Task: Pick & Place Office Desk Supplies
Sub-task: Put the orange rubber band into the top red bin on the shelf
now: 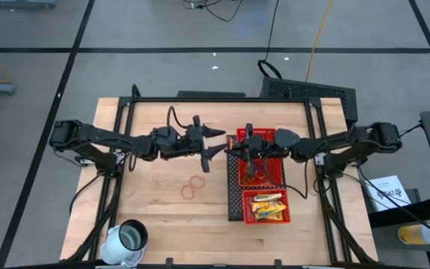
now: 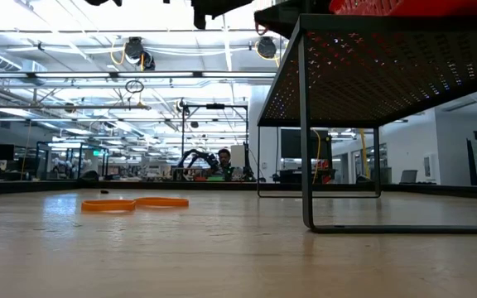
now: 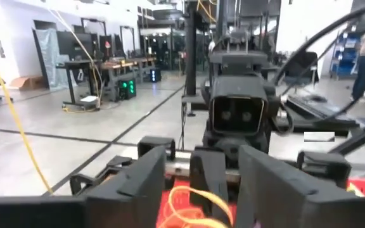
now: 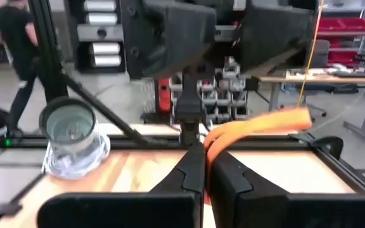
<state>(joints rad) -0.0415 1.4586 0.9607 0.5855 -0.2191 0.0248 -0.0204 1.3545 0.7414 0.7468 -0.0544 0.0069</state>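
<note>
Right end effector (image 4: 203,166) clamped on thin orange rubber-band loop (image 4: 258,126), facing left end effector (image 3: 198,183), fingers apart. Beneath right: red mesh three-compartment tray (image 1: 239,196) holding yellow-orange packets (image 1: 268,207). Two orange loops (image 1: 194,187) on wooden counter (image 1: 163,217) below left. White cylindrical cup (image 1: 131,237) well apart.

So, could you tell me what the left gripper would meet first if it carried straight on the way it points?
Probably the right gripper, which faces the left gripper closely and is shut on a thin orange rubber-band loop; the exact gap between them is unclear.
</note>
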